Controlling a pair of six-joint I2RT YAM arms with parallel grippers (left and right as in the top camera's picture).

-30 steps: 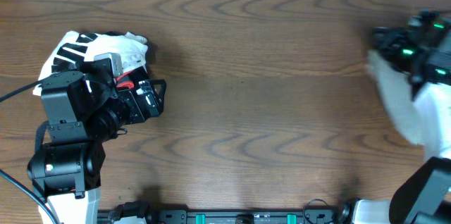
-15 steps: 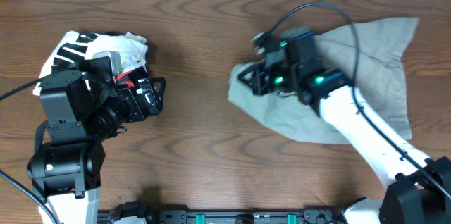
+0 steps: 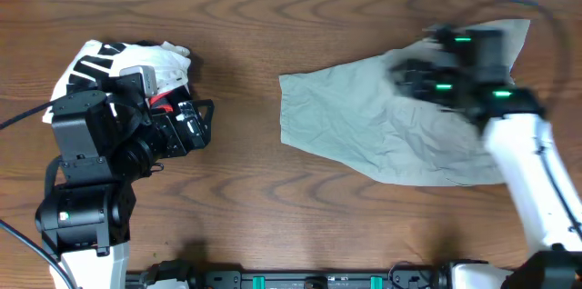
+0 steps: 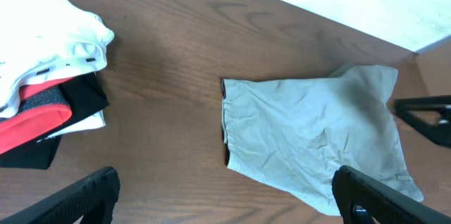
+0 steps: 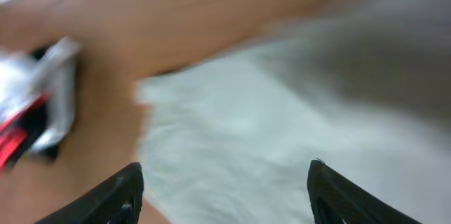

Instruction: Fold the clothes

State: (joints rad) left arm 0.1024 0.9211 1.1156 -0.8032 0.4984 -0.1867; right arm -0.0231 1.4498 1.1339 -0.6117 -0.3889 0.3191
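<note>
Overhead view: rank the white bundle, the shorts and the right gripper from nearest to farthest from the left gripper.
1. The white bundle, right beside the left gripper at the table's left end.
2. The shorts, spread out centre-right, their near edge facing that gripper.
3. The right gripper, over the shorts' far part, toward the right.

The left arm [image 3: 86, 175], at the lower left of the overhead frame, is a stack of boxy black housings over a rounded black joint, with a white segment at the bottom edge. A thin black cable [image 3: 18, 121] leaves it toward the left edge. The right arm [image 3: 532, 175], on the right side, is a smooth white link ending in a blurred black wrist block dotted with green lights [image 3: 444, 89]. In the wrist views the left gripper [image 4: 224, 173] and the right gripper [image 5: 225, 165] both show matte black, wedge-shaped fingers [image 4: 77, 199] rising from the lower corners.
</note>
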